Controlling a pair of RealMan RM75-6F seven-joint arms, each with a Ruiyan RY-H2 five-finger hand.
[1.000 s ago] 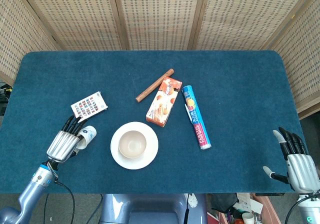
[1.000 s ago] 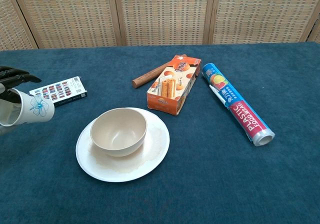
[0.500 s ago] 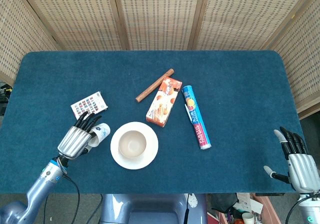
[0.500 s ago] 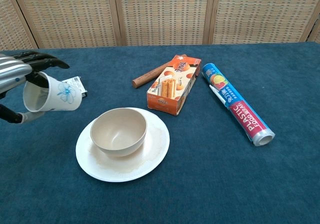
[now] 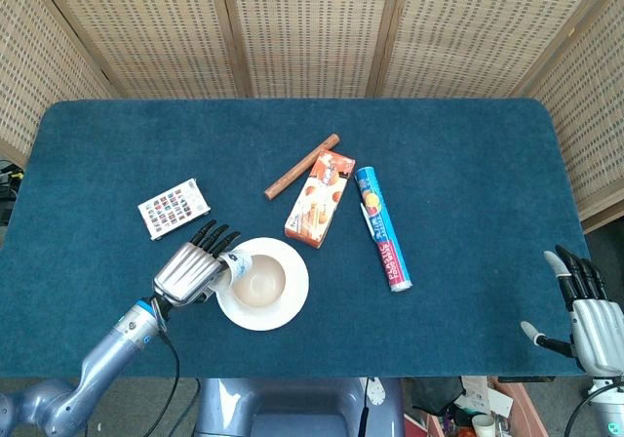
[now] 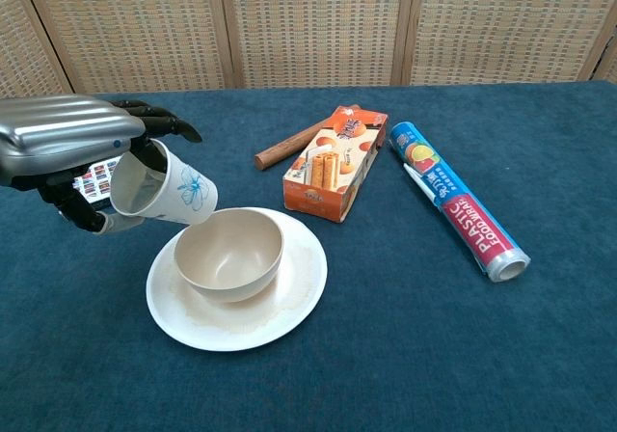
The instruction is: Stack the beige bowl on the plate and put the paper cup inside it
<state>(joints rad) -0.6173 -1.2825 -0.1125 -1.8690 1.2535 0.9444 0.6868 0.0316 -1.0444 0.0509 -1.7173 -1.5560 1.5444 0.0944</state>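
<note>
Head view: the bowl [image 5: 258,281] already sits in the plate [image 5: 290,305], low and left of centre, so the stacking looks done. What is left is the cup [image 5: 234,264]; it shows only as a white sliver at the bowl's left rim, mostly hidden under the left hand [image 5: 191,269] that grasps it. The right hand [image 5: 587,313], lower right corner, is off the counter [image 5: 468,164], fingers spread, holding nothing.

Chest view: the left hand [image 6: 72,157] at centre left holds the cup [image 6: 162,183] tilted, mouth towards the upper left, base just above the bowl's [image 6: 229,254] left rim, not yet inside. The cup is white paper with a blue flower print.
</note>
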